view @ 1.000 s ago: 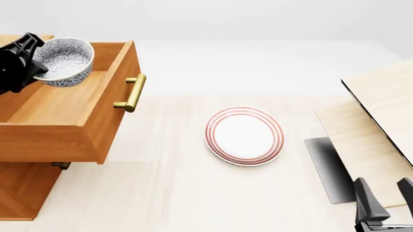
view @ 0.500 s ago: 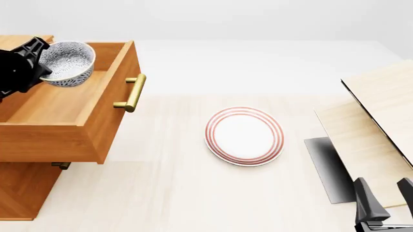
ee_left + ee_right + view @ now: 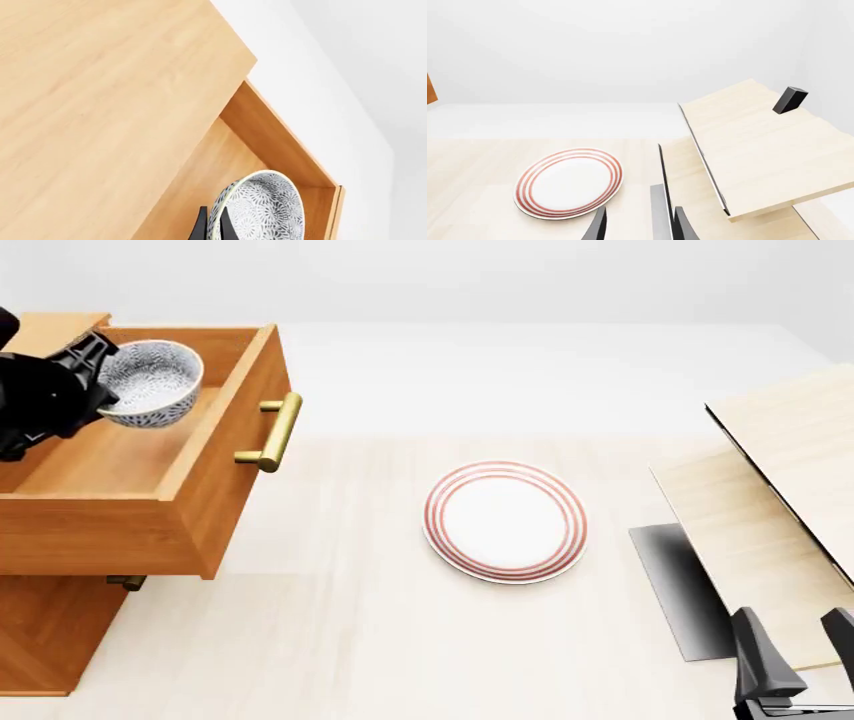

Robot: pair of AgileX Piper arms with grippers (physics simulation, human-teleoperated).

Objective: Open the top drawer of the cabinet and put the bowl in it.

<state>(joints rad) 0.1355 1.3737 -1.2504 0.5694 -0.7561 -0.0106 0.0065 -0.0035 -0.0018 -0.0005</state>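
Observation:
The top drawer [image 3: 200,495] of the orange-brown cabinet [image 3: 47,630] stands pulled open at the left. My left gripper [image 3: 96,390] is shut on the rim of the speckled grey-blue bowl [image 3: 150,383] and holds it inside the drawer's far part, just above the drawer floor. In the left wrist view the bowl [image 3: 260,210] is pinched between the black fingers [image 3: 200,227], tilted over the drawer floor [image 3: 207,185], beside the cabinet top [image 3: 100,100]. My right gripper [image 3: 798,640] is open and empty at the front right.
A white plate with red rings [image 3: 506,521] lies on the table's middle, also in the right wrist view [image 3: 568,182]. A pale light-wood structure [image 3: 787,480] with a dark base stands at the right. The drawer's brass handle [image 3: 276,432] juts toward the plate.
My left gripper has carried the bowl lower into the open drawer, levelling it somewhat. The right arm has not moved.

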